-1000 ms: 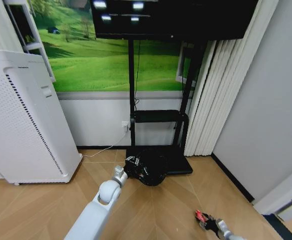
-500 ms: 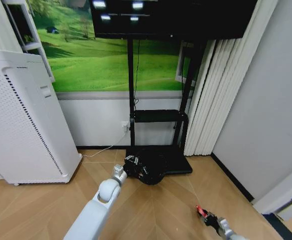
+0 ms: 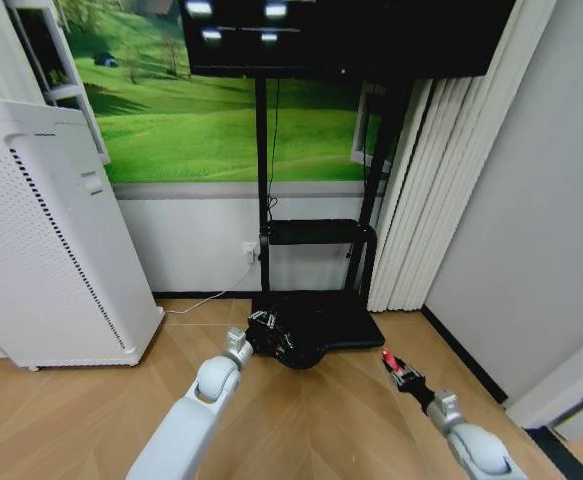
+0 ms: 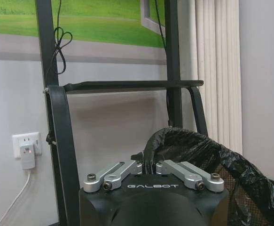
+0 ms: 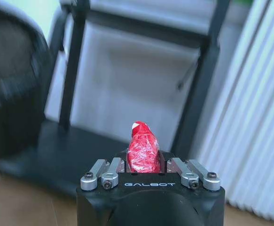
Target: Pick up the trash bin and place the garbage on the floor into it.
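The trash bin [image 3: 296, 338] is black and has a shiny black bag in it. It is low down in front of the TV stand [image 3: 316, 240], over the stand's flat black base. The left gripper [image 3: 259, 335] holds it by the rim, with its jaws pinched together on the edge of the bin and bag [image 4: 198, 150].

To the right of the bin, a little apart from it, the right gripper [image 3: 396, 370] is up off the floor [image 3: 301, 420]. Its jaws are squeezed on a red wrapper [image 5: 143, 149] with a bit of white at the tip. The wrapper sticks out past the fingers.

The floor is light brown wood with boards in a zigzag pattern. A big white machine [image 3: 46, 240] full of tiny holes stands on the left. Behind the stand is a picture of green hills [image 3: 191, 110] above a gray wall, and a white plug [image 4: 27, 150] sits in the wall socket. Long white curtains [image 3: 421, 190] hang in the corner on the right.
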Available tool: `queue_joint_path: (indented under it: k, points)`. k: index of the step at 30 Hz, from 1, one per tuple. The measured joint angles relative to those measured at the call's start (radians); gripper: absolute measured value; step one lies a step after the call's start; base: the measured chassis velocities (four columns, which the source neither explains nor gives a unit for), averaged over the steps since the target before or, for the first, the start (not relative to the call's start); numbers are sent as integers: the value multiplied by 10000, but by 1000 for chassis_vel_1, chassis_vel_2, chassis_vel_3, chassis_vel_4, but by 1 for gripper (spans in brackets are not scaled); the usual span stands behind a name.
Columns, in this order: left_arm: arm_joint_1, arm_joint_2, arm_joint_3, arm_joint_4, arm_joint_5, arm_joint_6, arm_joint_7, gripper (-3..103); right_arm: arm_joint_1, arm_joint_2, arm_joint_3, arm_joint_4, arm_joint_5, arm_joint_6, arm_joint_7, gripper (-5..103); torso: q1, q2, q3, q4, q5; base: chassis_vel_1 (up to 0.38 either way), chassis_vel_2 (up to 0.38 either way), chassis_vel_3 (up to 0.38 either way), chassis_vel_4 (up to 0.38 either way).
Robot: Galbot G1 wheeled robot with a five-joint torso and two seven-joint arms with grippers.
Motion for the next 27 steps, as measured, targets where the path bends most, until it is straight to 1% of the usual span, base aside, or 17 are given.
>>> queue_joint_path:
  k: [2, 5, 8, 9, 11, 12, 14, 15, 17, 21, 22, 23, 25, 26, 27]
  points:
    - [-82, 17, 50, 63, -38, -2, 0, 7, -81, 72, 50, 1011, 209, -325, 88, 33, 0, 1, 0, 2, -7, 0, 0, 0, 0]
    - [-163, 12, 126, 130, -52, -3, 0, 7, -140, 80, 3, 1500, 295, -533, 138, 33, 0, 1, -1, 1, -2, 0, 0, 0, 0]
    - [-440, -156, 467, 377, -55, -11, -5, 7, -167, 93, -449, 2528, 381, -1006, 182, 33, 0, 2, 0, -2, -3, 0, 0, 0, 0]
    - [-440, -156, 467, 377, -55, -11, -5, 7, -167, 93, -449, 2528, 381, -1006, 182, 33, 0, 2, 0, -2, -3, 0, 0, 0, 0]
    - [-577, -319, 662, 515, -36, -22, -2, 7, -19, 166, -739, 2844, 257, -1252, 174, 33, 0, 2, 0, -1, -3, 0, 0, 0, 0]
    - [-577, -319, 662, 515, -36, -22, -2, 7, -19, 166, -739, 2844, 257, -1252, 174, 33, 0, 2, 0, -1, -3, 0, 0, 0, 0]
    - [-750, -533, 917, 688, 21, -30, -24, 7, 192, 179, -1138, 3039, 185, -1561, 123, 33, 0, 2, 0, -1, -3, 0, 0, 0, 0]
    - [-750, -533, 917, 688, 21, -30, -24, 7, 192, 179, -1138, 3039, 185, -1561, 123, 33, 0, 2, 0, -1, -3, 0, 0, 0, 0]
    - [-873, -669, 1116, 800, 41, -35, -84, 7, 314, 60, -1418, 2971, 109, -1703, -38, 33, 0, 2, 0, 0, -3, 0, 0, 0, 0]
    - [-930, -809, 1218, 891, 92, -43, -111, 7, 408, -27, -1720, 2655, -116, -1695, -89, 33, 0, 1, 0, -1, -1, 0, 0, 0, 0]
    - [-934, -869, 1248, 927, 125, -65, -111, 7, 471, -33, -1892, 2421, -273, -1587, -98, 30, 0, 1, 0, -2, -1, 0, 0, 0, 0]
    - [-934, -869, 1248, 927, 125, -65, -111, 7, 471, -33, -1892, 2421, -273, -1587, -98, 30, 0, 1, 0, -2, -1, 0, 0, 0, 0]
    - [-934, -943, 1290, 1006, 213, -109, -101, 7, 597, 30, -2183, 2088, -448, -1518, -105, 38, 0, 2, 0, -1, -1, 0, 0, 0, 0]
    - [-934, -943, 1290, 1006, 213, -109, -101, 7, 597, 30, -2183, 2088, -448, -1518, -105, 38, 0, 2, 0, -1, -1, 0, 0, 0, 0]
    - [-929, -975, 1300, 1042, 251, -129, -93, 7, 647, 70, -2283, 2017, -472, -1518, -101, 44, 0, 2, 0, 0, 0, 0, 0, 0, 0]
